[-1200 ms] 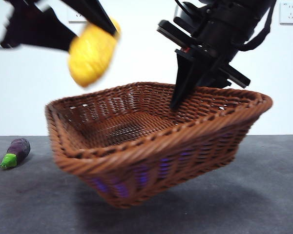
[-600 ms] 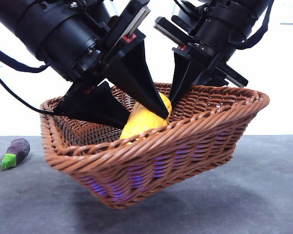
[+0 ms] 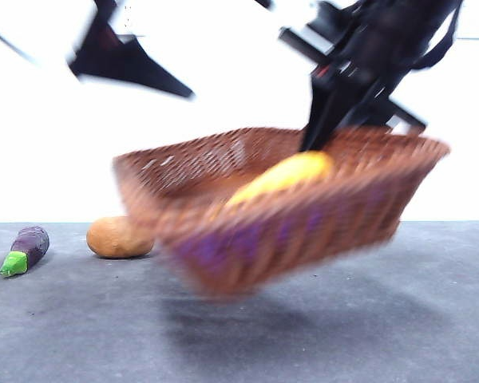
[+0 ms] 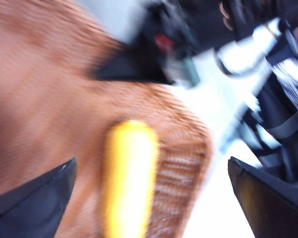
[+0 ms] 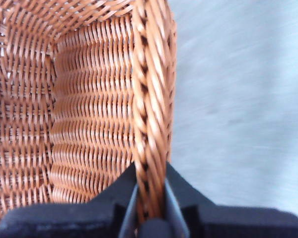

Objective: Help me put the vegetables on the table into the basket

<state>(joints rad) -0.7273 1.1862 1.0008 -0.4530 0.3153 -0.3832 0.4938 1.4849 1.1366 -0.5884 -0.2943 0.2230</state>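
My right gripper [image 5: 150,201] is shut on the braided rim of the brown wicker basket [image 5: 89,114]. It holds the basket [image 3: 303,231] tilted above the table, gripping the far right rim from above [image 3: 315,137]. The yellow corn [image 3: 283,177] lies inside the basket and also shows in the left wrist view [image 4: 129,178]. My left gripper [image 4: 151,166] is open and empty above the corn, high at the upper left of the front view [image 3: 132,76]. The brown potato [image 3: 120,237] and the purple eggplant [image 3: 25,249] lie on the table at the left.
The dark grey table [image 3: 367,327] spreads under and to the right of the lifted basket. A white wall stands behind. The picture is blurred by motion.
My left gripper has let go of the corn in the basket and risen up and left. The basket has swung right in my right gripper, uncovering the potato.
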